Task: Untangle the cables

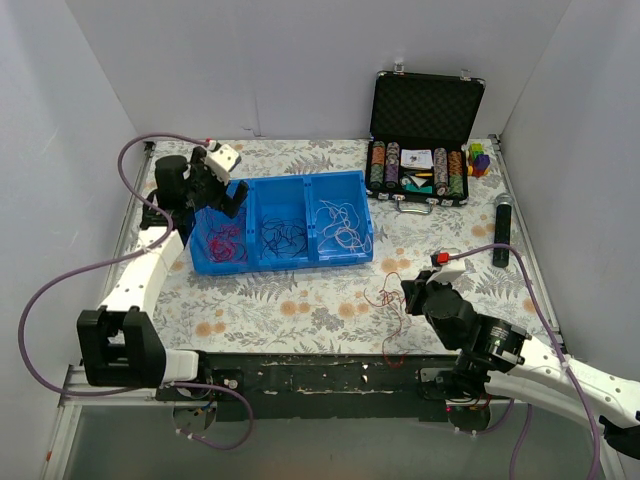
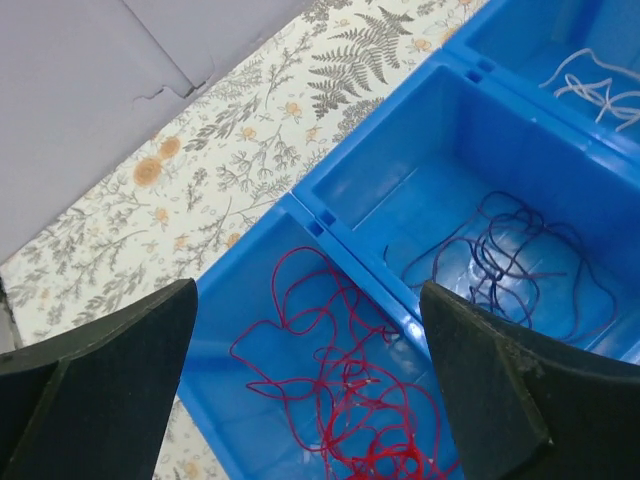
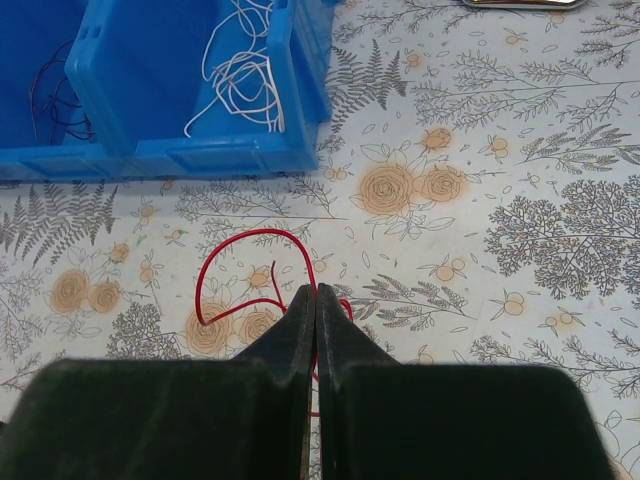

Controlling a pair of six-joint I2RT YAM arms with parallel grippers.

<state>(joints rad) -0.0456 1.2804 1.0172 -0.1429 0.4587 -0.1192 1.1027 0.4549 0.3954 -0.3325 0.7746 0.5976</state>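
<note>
The table [image 1: 300,310] is boxed in by white walls [image 1: 250,60] on three sides, so open room lies mainly on the flowered strip between the blue tray [image 1: 285,263] and the near edge; an open case [image 1: 425,130] fills the far right corner. The tray's three bins look meant for sorting by colour: red cables [image 2: 340,400] in the left bin, dark cables [image 2: 510,260] in the middle, white cables [image 3: 245,75] in the right. The left pincer [image 2: 308,300] hangs over the left bin, fingers wide apart with nothing between them, well placed to drop a strand there. The right pincer [image 3: 315,292] is pressed together well above the strip, its tips at a loose red cable [image 3: 262,231] in front of the tray; whether it pinches that strand I cannot tell
</note>
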